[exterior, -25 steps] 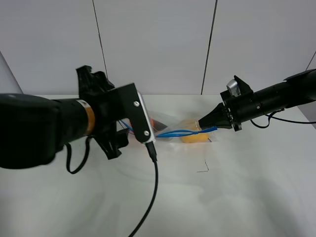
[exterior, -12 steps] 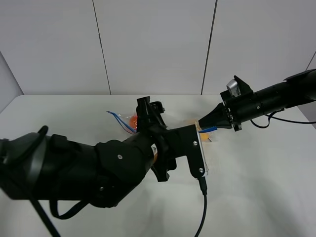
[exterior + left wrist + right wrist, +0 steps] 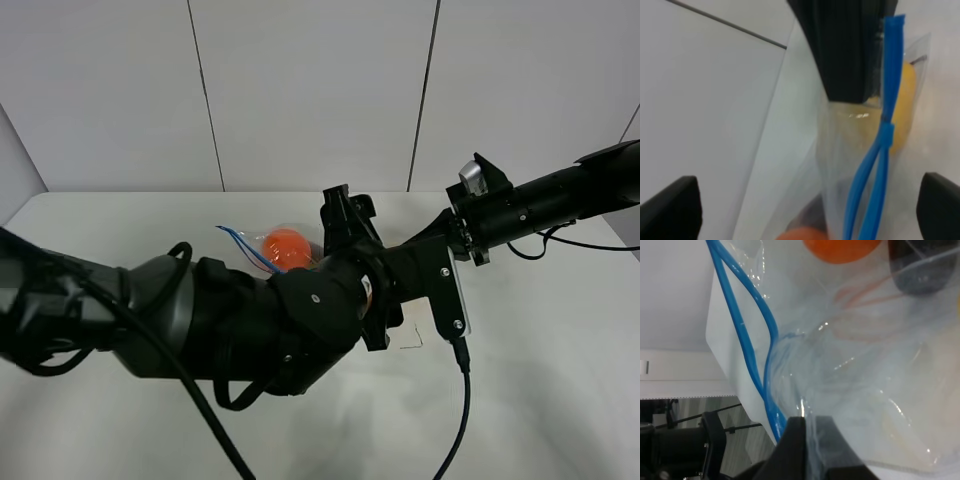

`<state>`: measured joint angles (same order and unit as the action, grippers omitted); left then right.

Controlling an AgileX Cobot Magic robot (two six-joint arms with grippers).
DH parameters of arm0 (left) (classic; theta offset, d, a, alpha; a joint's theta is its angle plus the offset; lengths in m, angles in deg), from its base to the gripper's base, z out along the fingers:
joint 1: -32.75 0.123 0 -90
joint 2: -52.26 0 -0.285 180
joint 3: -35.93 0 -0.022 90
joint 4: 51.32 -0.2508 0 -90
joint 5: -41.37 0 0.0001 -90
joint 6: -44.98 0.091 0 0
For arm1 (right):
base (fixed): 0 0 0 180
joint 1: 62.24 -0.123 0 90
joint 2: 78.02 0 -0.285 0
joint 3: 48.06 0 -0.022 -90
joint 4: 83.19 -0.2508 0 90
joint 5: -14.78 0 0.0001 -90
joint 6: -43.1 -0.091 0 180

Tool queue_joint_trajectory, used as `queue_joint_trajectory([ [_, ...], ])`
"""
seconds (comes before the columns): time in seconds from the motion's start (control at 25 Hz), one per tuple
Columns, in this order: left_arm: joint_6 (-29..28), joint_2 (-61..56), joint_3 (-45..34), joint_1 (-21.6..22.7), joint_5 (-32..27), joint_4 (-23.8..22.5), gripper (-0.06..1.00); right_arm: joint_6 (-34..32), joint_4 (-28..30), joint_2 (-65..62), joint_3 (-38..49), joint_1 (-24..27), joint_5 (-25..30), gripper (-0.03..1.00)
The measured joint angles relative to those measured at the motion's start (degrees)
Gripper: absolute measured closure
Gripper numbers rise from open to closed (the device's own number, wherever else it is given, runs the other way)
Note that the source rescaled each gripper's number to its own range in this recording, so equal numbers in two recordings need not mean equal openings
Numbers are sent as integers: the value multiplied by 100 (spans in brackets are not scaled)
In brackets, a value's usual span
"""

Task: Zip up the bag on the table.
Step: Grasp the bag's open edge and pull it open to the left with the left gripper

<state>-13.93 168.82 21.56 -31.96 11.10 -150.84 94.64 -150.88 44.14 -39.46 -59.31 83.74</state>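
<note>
The right gripper [image 3: 807, 430] pinches one end of the bag [image 3: 285, 243] in the middle of the bench [image 3: 560, 380] — anchoring it, I'd say — so the left gripper [image 3: 805, 210], spread wide either side of the blue zipper strip [image 3: 885, 135], can run along it.

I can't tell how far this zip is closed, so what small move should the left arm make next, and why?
Probably ease the left gripper forward until its open jaws straddle the blue zipper strip where its two strands meet. The right gripper is shut on one end of the bag, and from that meeting point the strands run apart, unzipped.
</note>
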Motion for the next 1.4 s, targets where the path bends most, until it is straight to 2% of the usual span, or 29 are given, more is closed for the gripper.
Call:
queue_joint_trajectory([
  [0.4,12,523,507,0,47,0,9,0,0,0,0,0,0,97],
  [0.64,16,570,557,0,85,0,12,0,0,0,0,0,0,97],
  [0.92,16,570,557,0,108,0,27,0,0,0,0,0,0,97],
  [1.2,16,570,557,0,146,0,33,0,0,0,0,0,0,97],
  [1.4,16,570,557,0,150,0,46,0,0,0,0,0,0,97],
])
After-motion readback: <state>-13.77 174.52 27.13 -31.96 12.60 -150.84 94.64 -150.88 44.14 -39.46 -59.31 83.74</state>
